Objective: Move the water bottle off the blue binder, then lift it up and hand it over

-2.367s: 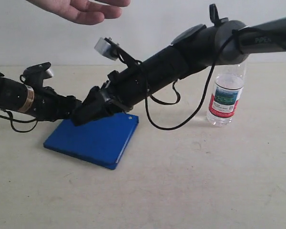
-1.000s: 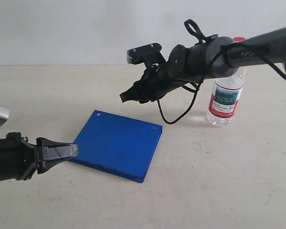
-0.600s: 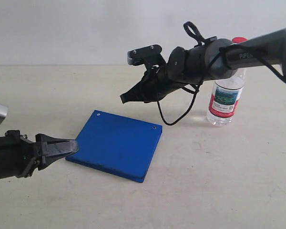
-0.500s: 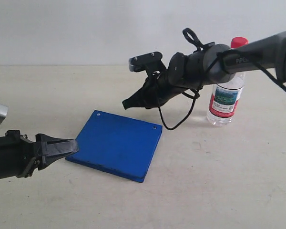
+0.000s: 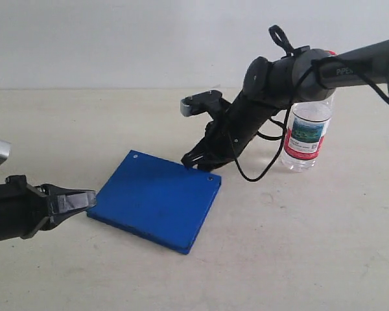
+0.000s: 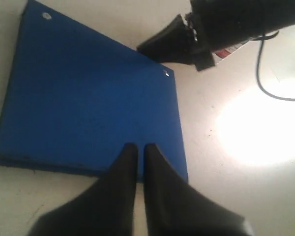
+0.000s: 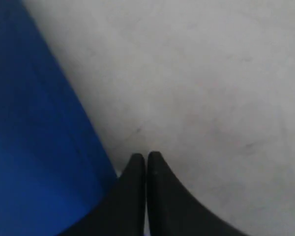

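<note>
**Blue binder.** The blue binder [image 5: 157, 201] lies flat on the counter [image 5: 298, 253], left of centre in the exterior view. Two silver rivets [image 5: 135, 155] sit along its far edge. Nothing rests on its upper face.

**Water bottle.** The water bottle [image 5: 306, 133] stands upright on the counter, to the right of the binder and well apart from it. Its label [image 5: 304, 137] faces the exterior camera. The right arm crosses in front of the neck, so only a sliver of the red cap [image 5: 329, 53] is visible. Neither gripper touches the bottle.

**Left gripper.** The left gripper [image 5: 84, 199] sits low at the left of the exterior view, pointing at the binder's left edge. In the left wrist view, the left gripper [image 6: 137, 146] has its fingers [image 6: 123, 182] pressed together with only a thin slit between them, and they hold nothing. The tips overlap the near edge of the binder [image 6: 88, 108] in that view. They do not touch the binder.

**Right gripper.** The right gripper [image 5: 194, 159] reaches down to the binder's far edge, close to the right-hand rivet. In the right wrist view, the right gripper [image 7: 146, 156] has its fingers brought together and empty. The tips sit over the bare counter [image 7: 211, 98], just beside the binder's edge [image 7: 34, 147]. Contact cannot be determined. A black cable [image 5: 246, 176] hangs in a loop from the right arm.
</note>
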You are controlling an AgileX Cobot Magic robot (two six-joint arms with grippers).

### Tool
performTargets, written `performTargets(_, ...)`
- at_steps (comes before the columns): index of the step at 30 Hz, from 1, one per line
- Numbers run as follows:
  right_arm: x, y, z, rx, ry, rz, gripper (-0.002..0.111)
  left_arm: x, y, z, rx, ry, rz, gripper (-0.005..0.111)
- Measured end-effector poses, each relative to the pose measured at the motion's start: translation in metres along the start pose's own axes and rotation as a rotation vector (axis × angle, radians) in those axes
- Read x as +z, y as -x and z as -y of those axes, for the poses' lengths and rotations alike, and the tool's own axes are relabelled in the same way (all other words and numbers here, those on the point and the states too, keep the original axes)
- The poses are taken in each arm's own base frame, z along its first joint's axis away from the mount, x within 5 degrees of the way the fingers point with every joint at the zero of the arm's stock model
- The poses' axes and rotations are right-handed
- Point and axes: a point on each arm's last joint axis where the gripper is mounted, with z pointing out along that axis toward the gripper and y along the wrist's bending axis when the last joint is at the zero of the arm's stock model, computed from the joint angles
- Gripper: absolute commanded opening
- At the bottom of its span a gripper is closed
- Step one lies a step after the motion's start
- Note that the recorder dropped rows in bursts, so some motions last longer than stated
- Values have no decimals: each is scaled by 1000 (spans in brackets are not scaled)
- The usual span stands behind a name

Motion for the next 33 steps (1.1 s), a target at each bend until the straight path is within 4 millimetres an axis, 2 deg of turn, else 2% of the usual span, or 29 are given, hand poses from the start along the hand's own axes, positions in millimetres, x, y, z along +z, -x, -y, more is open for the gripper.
performTargets(3,-2,-12,-11,-26,129,-129,0,0,1,-5,4,51,11,4)
performTargets(7,-4,-32,-31,-110,410,-289,0,-1,4,-8,-7,93,48,4)
performTargets(10,3,-36,-40,-176,547,-264,0,-1,6,-9,-18,105,66,4)
performTargets(14,2,-32,-44,-231,584,-199,0,-1,5,-11,-20,126,61,4)
performTargets(17,-10,-26,-44,-229,573,-168,0,-2,3,-14,-40,157,57,4)
performTargets(21,-42,-15,-43,-228,536,-104,0,-10,-5,-12,-54,193,68,4)
performTargets(24,-68,-7,-46,-241,508,-51,0,-21,-20,-12,-79,244,73,4)
performTargets(26,-79,-3,-49,-245,491,-21,0,-25,-31,-13,-99,275,47,5)
performTargets(28,-79,-1,-48,-230,467,-3,0,-29,-42,-12,-108,284,-9,14)
performTargets(29,-77,-1,-47,-228,466,-7,0,-29,-43,-11,-112,273,-22,28)
performTargets(30,-69,-3,-47,-225,467,-27,0,-28,-44,-5,-129,209,-23,35)
performTargets(31,-65,-4,-47,-224,470,-36,0,-27,-44,-2,-127,173,-23,52)
performTargets(33,-45,-9,-53,-220,495,-83,0,-24,-40,6,-130,77,-35,63)
